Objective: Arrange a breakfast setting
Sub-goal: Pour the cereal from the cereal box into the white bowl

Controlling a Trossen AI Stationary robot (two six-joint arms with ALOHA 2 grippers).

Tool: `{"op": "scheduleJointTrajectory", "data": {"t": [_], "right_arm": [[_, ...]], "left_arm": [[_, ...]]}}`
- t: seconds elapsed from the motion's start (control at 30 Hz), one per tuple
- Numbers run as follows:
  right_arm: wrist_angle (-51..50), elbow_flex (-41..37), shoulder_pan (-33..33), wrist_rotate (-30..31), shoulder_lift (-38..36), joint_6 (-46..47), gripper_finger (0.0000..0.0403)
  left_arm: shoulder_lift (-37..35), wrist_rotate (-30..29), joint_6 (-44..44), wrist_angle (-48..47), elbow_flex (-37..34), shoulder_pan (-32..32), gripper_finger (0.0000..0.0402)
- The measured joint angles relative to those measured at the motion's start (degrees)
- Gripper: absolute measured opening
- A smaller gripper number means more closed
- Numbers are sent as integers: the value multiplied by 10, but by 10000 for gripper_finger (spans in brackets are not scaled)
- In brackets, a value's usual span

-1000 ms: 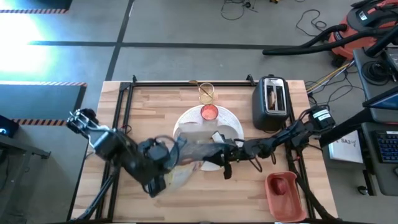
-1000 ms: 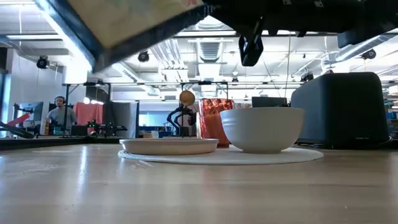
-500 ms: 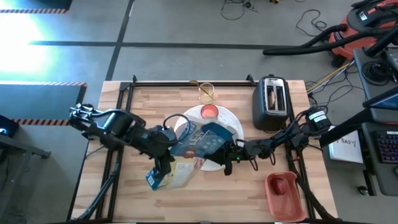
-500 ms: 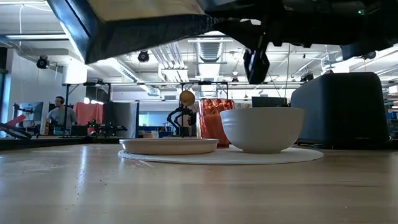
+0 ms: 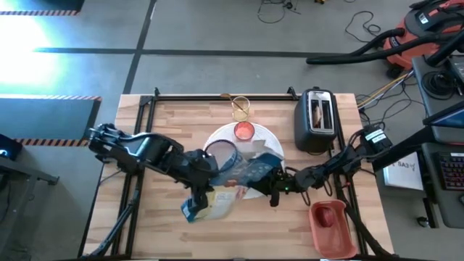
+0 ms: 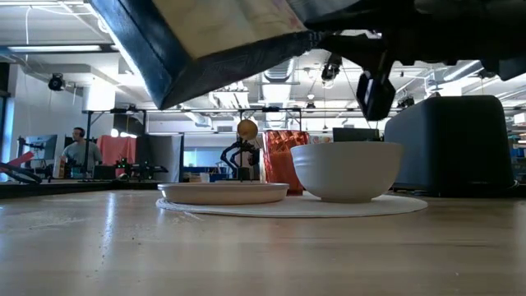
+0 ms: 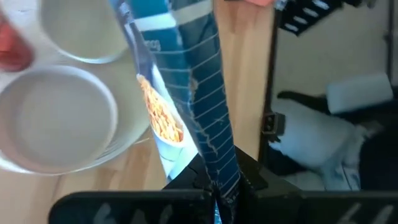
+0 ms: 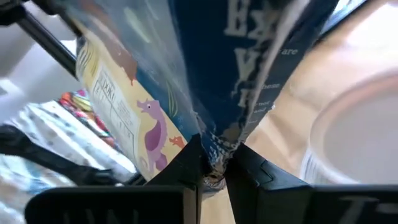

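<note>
- The cereal bag [image 5: 230,187] has swung round: a second ago it was a blur at the near edge of the mat [image 5: 270,141]; now it hangs flat between both arms just in front of the bowl [image 5: 221,154], mouth end toward the right arm.
- The left gripper [image 7: 217,186] is clamped tight on the bag's lower seam; the right gripper [image 8: 214,167] pinches its torn top edge. I judge they are tipping it to pour cereal into the bowl, though nothing has fallen yet.
- The bag is thin, crinkly blue film with printed panels; it sags and folds between the two grips.
- The bowl is smooth, white and deep, sitting on the round mat's right part; the red cup [image 5: 243,130] stands on the mat behind it.
- The glass [image 5: 240,108], holding a gold spoon, stands behind the mat on the wooden worktop [image 5: 163,130].
</note>
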Motion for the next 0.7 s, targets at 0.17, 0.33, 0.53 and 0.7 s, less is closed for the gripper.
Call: {"op": "scheduleJointTrajectory", "data": {"t": [0.17,0.33,0.53,0.7], "right_arm": [[-10,-6,7,1,3,99,38],[-6,-12,10,20,2,156,38],[2,-12,10,16,0,199,38],[3,-15,10,20,-1,228,38]], "left_arm": [[38,50,55,-5,25,14,0],[78,64,104,-66,110,33,0],[91,89,135,-95,152,57,0],[87,112,141,-102,139,87,0]]}}
